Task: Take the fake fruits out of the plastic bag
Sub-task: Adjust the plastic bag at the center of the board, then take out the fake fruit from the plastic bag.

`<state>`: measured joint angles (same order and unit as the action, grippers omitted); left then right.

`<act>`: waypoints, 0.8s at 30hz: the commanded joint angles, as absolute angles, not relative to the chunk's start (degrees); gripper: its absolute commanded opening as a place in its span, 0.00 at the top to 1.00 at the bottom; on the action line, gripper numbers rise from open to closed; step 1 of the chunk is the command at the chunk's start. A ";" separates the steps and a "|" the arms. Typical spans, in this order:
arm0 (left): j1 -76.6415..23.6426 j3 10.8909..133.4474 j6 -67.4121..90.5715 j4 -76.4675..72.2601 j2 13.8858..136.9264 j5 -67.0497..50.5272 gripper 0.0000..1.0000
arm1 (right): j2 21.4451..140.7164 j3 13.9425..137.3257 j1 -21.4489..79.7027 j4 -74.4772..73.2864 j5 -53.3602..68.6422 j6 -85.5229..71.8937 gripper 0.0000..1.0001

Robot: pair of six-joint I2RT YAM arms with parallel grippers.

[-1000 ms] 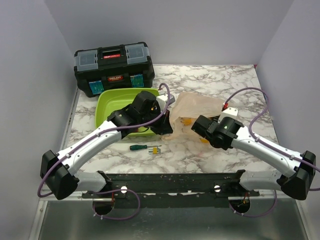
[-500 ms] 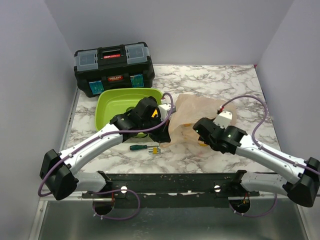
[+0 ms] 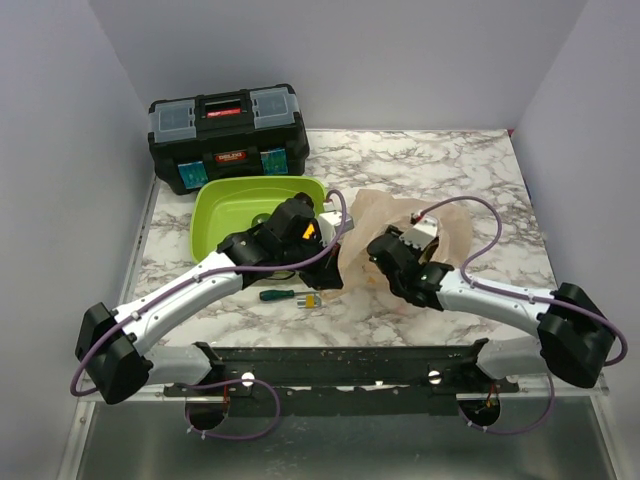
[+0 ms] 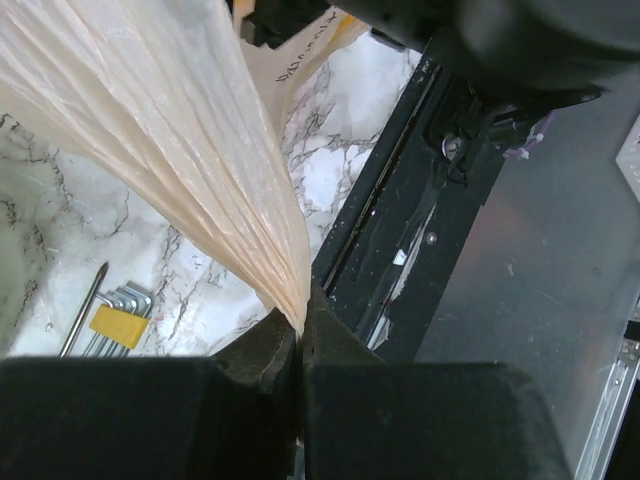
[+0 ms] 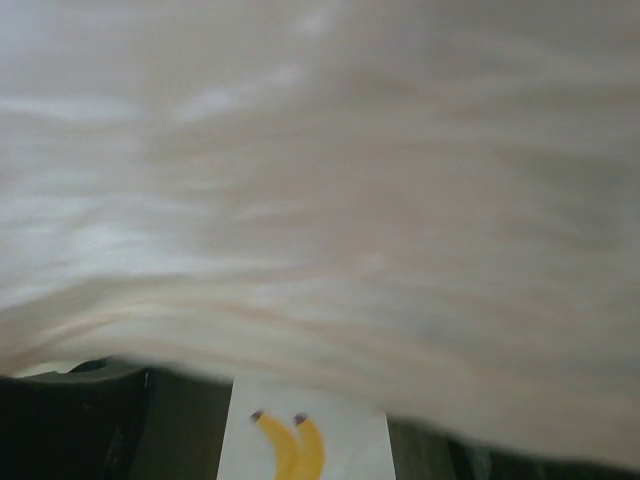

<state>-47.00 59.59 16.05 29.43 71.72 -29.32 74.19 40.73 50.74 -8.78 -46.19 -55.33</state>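
Over the last 1 s the right gripper [image 3: 381, 256], grip state can't be told, has been pushed up vs. the bag [image 3: 450, 225] lying mid-table, its edge kept pinched tight by the left gripper [image 4: 300, 335] beside the tray [image 3: 215, 205]: no fruits seen out yet, prob. inside.

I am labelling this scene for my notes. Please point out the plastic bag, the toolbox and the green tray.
plastic bag [image 3: 380, 210]: top external view, upper left part of the film.
toolbox [image 3: 228, 150]: top external view, front face.
lime-green tray [image 3: 225, 205]: top external view, bare floor.
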 commanded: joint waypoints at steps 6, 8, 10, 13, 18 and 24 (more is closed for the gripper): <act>-47.61 58.97 14.97 28.92 69.85 -28.48 1.00 | 81.69 41.33 41.11 -22.21 -52.85 -73.25 0.44; -47.71 58.93 15.03 28.87 70.25 -28.78 1.00 | 81.98 42.28 41.09 -24.55 -54.47 -73.34 0.44; -47.81 59.07 15.12 28.92 70.72 -29.21 1.00 | 82.37 43.32 41.12 -27.52 -56.70 -74.01 0.43; -48.07 59.23 15.21 28.91 71.18 -29.69 1.00 | 83.80 46.49 41.13 -35.61 -60.27 -78.28 0.34; -48.16 59.15 15.21 28.83 71.26 -29.36 1.00 | 87.09 52.01 41.08 -47.86 -66.29 -84.28 0.16; -48.26 59.14 15.13 28.78 71.54 -29.19 1.00 | 89.39 52.62 40.41 -44.60 -68.59 -80.70 0.06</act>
<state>-47.88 59.44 15.86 29.28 71.22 -29.12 87.79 52.03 41.04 -43.40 -62.65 -80.73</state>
